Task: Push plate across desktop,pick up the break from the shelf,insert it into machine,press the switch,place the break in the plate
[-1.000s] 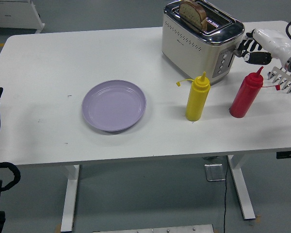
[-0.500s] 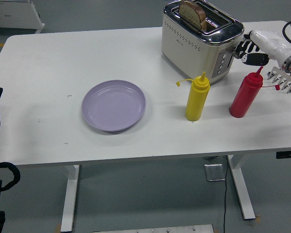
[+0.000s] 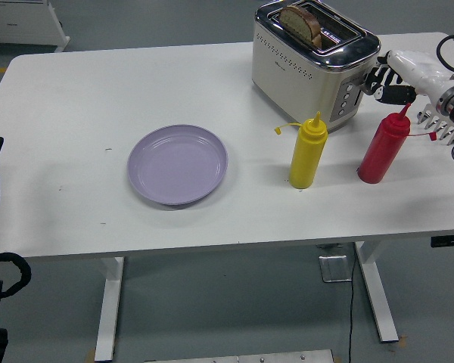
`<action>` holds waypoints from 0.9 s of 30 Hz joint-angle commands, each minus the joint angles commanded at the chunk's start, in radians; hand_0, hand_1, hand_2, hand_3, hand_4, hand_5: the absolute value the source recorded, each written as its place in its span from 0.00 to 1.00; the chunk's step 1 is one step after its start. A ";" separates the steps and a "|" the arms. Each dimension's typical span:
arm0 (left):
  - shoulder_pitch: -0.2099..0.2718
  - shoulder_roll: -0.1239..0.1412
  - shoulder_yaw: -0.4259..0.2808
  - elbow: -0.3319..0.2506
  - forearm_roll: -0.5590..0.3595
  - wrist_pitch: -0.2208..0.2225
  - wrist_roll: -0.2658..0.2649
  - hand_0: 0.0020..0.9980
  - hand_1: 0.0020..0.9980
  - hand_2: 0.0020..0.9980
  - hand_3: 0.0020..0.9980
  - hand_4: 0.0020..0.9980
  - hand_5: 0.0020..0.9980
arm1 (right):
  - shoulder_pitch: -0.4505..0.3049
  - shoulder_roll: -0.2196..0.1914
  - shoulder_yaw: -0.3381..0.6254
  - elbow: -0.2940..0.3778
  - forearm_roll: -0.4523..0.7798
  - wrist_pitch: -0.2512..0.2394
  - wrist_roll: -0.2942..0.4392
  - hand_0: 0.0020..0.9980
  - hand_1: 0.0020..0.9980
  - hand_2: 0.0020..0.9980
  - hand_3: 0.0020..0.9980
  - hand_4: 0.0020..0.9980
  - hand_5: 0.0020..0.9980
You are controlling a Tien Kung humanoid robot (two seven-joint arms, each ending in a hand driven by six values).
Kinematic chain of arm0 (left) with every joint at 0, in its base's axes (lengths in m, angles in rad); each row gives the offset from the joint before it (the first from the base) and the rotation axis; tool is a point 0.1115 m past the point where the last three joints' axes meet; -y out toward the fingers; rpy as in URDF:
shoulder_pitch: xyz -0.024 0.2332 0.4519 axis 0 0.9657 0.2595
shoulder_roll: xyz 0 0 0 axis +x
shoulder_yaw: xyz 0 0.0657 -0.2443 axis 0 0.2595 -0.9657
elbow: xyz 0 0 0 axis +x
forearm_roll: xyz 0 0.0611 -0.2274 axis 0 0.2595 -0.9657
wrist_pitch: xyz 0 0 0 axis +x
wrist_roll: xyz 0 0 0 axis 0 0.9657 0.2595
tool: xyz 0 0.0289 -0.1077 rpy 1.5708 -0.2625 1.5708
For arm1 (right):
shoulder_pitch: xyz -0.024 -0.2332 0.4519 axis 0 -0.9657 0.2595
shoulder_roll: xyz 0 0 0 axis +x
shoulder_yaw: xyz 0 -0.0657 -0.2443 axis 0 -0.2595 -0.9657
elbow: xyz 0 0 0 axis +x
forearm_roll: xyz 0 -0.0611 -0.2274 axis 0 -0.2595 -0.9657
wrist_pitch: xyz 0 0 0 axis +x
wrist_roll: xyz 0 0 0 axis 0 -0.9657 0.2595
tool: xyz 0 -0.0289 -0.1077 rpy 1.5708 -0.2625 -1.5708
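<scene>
Brown bread slice [image 3: 300, 23] sits in shiny metal toaster [image 3: 312, 62], far right of table [image 3: 76, 98]. Right hand [image 3: 386, 80], fingers curled, empty, at switch side. Lavender round plate [image 3: 178, 164] empty; transfer remains.

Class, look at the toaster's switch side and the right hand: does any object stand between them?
Nothing visible does. The right hand sits right beside the silver toaster, at its control end; the red squeeze bottle stands nearer the camera, below that gap.

A lab or workshop: grey painted concrete floor [image 3: 174, 23], a plain white height-adjustable table [image 3: 76, 113], white equipment cabinet [image 3: 23, 23] at the far-left corner
</scene>
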 joint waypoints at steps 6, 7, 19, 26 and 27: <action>-0.001 0.000 0.000 0.002 0.000 0.000 0.000 0.84 0.90 0.90 0.80 0.64 1.00 | -0.002 0.009 0.000 -0.009 -0.001 -0.002 -0.001 0.46 0.51 0.53 0.52 0.25 0.34; -0.001 0.000 0.000 0.003 0.000 0.000 0.000 0.84 0.90 0.90 0.80 0.64 1.00 | -0.003 0.010 0.000 -0.010 0.000 -0.002 -0.001 0.46 0.51 0.53 0.52 0.25 0.34; 0.000 0.000 -0.001 0.004 0.000 0.000 0.000 0.84 0.90 0.90 0.80 0.64 1.00 | -0.011 0.020 -0.008 -0.028 0.007 -0.004 -0.001 0.45 0.50 0.53 0.51 0.23 0.34; 0.002 -0.001 -0.001 0.005 0.000 0.000 -0.001 0.84 0.90 0.90 0.80 0.64 1.00 | -0.014 0.028 -0.011 -0.037 0.010 -0.005 -0.002 0.45 0.50 0.53 0.51 0.22 0.33; 0.002 -0.001 -0.001 0.005 0.000 0.000 -0.001 0.84 0.90 0.90 0.80 0.64 1.00 | -0.015 0.029 -0.011 -0.038 0.010 -0.005 -0.002 0.45 0.50 0.53 0.51 0.22 0.33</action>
